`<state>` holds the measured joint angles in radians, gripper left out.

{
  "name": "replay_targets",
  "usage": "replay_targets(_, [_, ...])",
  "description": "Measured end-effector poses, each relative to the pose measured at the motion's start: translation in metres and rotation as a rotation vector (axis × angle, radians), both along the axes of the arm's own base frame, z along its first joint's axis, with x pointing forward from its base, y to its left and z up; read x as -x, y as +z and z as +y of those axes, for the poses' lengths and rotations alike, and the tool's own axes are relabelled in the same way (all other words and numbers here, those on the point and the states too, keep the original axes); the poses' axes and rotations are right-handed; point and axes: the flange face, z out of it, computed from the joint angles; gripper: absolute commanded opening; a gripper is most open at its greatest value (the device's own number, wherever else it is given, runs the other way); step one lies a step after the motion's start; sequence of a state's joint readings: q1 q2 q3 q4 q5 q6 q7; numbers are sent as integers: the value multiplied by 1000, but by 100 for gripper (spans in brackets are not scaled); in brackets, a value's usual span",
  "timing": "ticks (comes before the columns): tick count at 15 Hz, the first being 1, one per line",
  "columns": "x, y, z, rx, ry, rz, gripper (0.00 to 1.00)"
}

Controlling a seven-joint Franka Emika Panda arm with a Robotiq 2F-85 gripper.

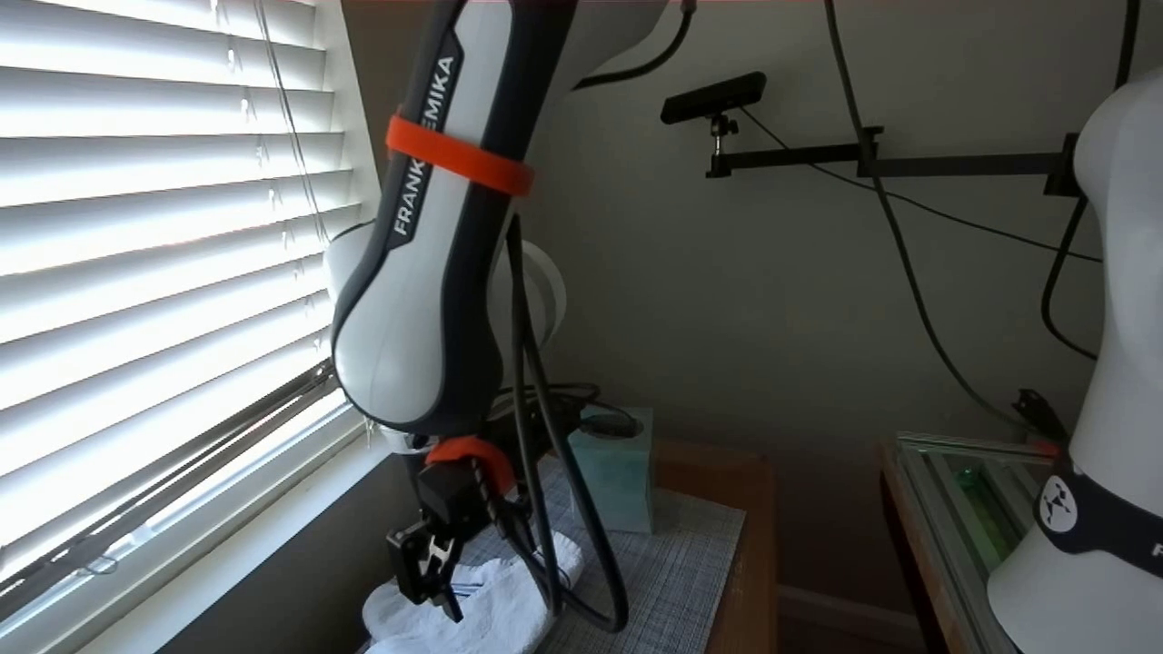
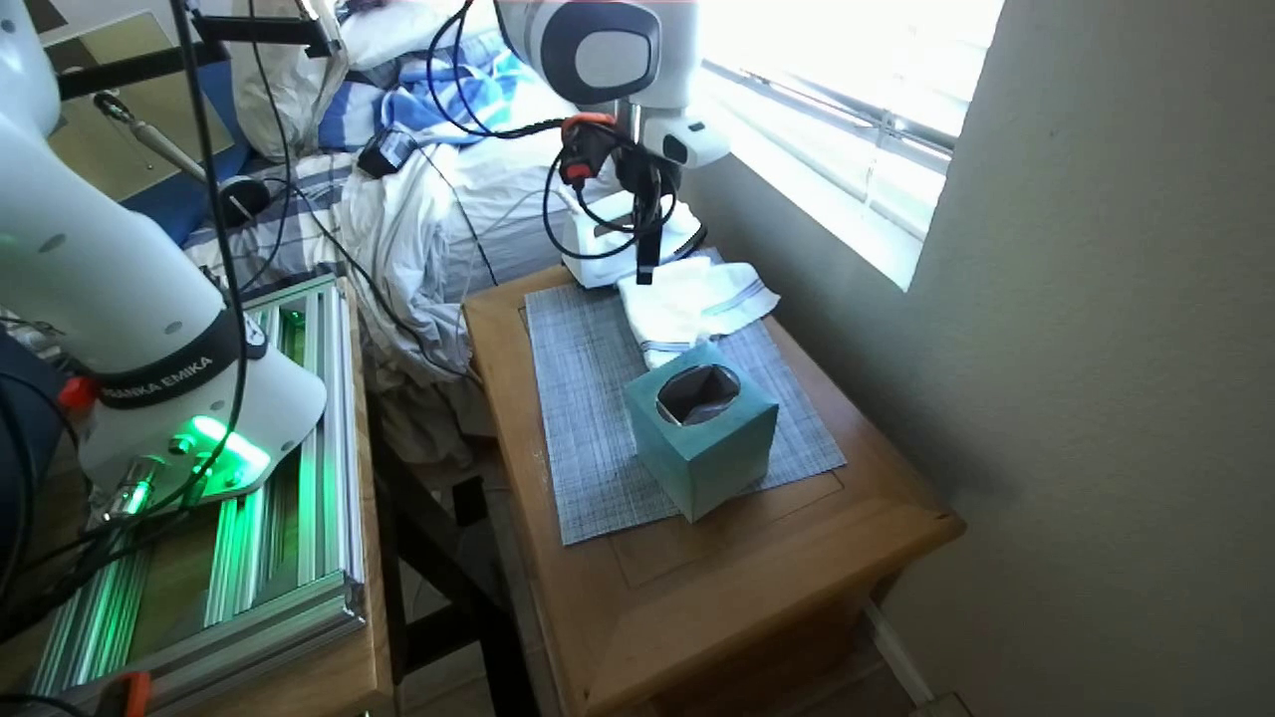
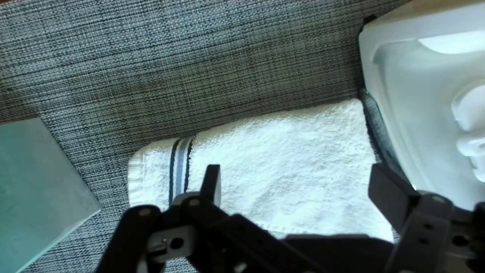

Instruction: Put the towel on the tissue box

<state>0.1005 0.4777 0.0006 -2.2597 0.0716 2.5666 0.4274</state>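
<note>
The tool (image 3: 293, 185) is gaping wide, gripping nothing, possibly not yet touching the towel (image 3: 284, 163), which is lying just beside the tissue box (image 3: 39, 189); grasping, lifting and placing are all remaining.

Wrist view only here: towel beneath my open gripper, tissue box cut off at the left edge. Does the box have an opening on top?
Observer: Yes, the tissue box has a dark oval opening in its top.
Operator: Anything hanging near my gripper?
Observer: Yes, black cable hangs in loops near it in both exterior views.
Operator: And what is alongside the table?
Observer: A wall with white window blinds.
</note>
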Motion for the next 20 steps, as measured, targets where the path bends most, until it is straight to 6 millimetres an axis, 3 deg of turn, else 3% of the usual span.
replay_targets(7, [-8,-13,25,-128,71,-25,100])
replay_targets(15, [-40,-51,30,-123,113,-178,100])
replay_targets(20, [-52,-65,35,-115,127,-217,100])
